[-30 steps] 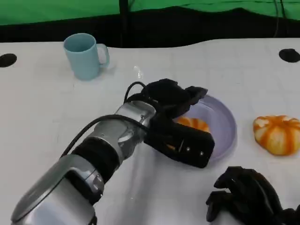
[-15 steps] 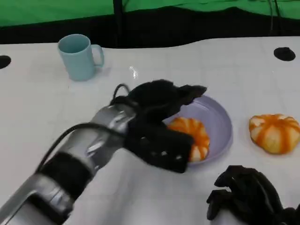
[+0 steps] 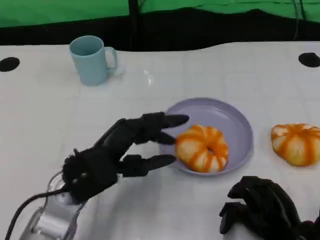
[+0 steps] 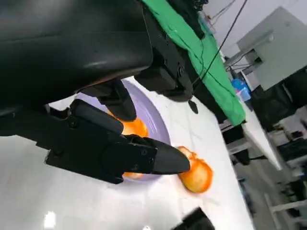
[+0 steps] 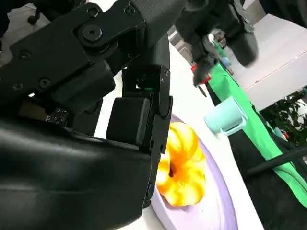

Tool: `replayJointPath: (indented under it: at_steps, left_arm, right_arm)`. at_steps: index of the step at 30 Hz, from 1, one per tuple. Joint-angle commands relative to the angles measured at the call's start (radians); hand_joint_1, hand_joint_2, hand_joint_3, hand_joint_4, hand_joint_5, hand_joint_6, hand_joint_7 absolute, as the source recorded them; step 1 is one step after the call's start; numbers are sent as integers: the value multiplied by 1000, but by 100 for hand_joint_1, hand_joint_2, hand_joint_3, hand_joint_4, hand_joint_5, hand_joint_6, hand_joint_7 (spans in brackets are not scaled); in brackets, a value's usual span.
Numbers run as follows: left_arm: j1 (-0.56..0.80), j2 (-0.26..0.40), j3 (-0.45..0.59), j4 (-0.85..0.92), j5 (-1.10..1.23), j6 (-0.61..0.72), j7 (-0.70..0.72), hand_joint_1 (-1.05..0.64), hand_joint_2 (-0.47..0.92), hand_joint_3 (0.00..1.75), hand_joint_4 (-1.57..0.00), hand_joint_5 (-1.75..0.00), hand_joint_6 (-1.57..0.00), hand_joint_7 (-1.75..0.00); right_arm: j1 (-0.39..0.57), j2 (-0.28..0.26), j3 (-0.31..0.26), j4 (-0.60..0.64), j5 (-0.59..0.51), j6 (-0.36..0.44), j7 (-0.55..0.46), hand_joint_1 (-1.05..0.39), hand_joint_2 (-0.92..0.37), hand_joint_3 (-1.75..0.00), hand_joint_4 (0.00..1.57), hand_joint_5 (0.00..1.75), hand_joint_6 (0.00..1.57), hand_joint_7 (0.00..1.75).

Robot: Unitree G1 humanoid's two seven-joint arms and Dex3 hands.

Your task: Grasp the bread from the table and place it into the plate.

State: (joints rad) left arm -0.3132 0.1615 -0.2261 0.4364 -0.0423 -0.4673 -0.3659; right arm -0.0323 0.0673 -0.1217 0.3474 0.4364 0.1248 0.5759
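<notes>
Orange-and-white striped round bread lies inside the shallow lilac plate. Left hand beside the plate rim, fingers spread, empty. Right hand near the table edge, fingers curled, holding nothing

Left hand stretched forward, fingers spread apart, holding nothing. Right hand low, fingers curled inward, empty.
</notes>
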Motion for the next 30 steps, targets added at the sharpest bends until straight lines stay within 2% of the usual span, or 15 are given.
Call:
replayJointPath:
  at_steps: [1,2,3,4,7,9,10,11,12,18,30]
  left_arm:
    - [93,-21,63,-55,-147,25,-94,-66,92,37,-56,-136,-80,-44]
    - [107,-28,72,-61,-165,26,-106,-67,92,39,-57,-146,-69,-72]
    - [128,-37,83,-74,-192,42,-119,-67,92,39,-58,-152,-64,-89]
    - [146,-45,93,-88,-225,68,-136,-70,92,40,-57,-162,-59,-112]
    - [191,-65,123,-128,-323,172,-185,-73,92,38,-58,-172,-55,-139]
    - [218,-75,140,-151,-370,230,-211,-74,92,37,-59,-174,-54,-145]
    - [230,-79,148,-160,-386,250,-221,-71,92,37,-62,-174,-49,-161]
    - [238,-82,154,-168,-396,266,-229,-70,92,37,-63,-175,-47,-166]
    - [250,-87,163,-173,-418,290,-244,-69,92,37,-64,-175,-46,-169]
    - [305,-114,207,-205,-491,397,-277,-76,92,32,-83,-175,-64,-175]
    - [336,-135,258,-201,-524,480,-325,-76,92,30,-90,-175,-69,-175]
  right_arm:
    - [10,-12,-4,-8,4,-7,3,-104,-73,0,156,79,157,40]
    - [10,-12,-4,-9,5,-4,3,-104,-73,0,156,79,157,40]
    - [10,-12,-5,-9,8,-1,6,-104,-73,0,156,79,157,39]
    - [10,-13,-5,-8,10,0,8,-104,-72,0,156,79,157,39]
    - [10,-12,-6,-8,10,-1,7,-104,-72,0,156,78,157,39]
    - [12,-12,-6,-11,9,0,4,-104,-72,0,156,78,157,39]
    - [13,-11,-5,-12,8,1,2,-104,-72,0,157,78,157,39]
    - [13,-11,-5,-14,8,1,1,-104,-72,0,157,78,157,39]
    - [14,-12,-4,-15,8,1,3,-104,-72,0,157,78,157,39]
    - [24,-11,1,-38,8,16,-3,-104,-72,0,157,77,157,40]
    - [29,-11,-2,-45,15,19,8,-102,-72,0,155,77,157,36]
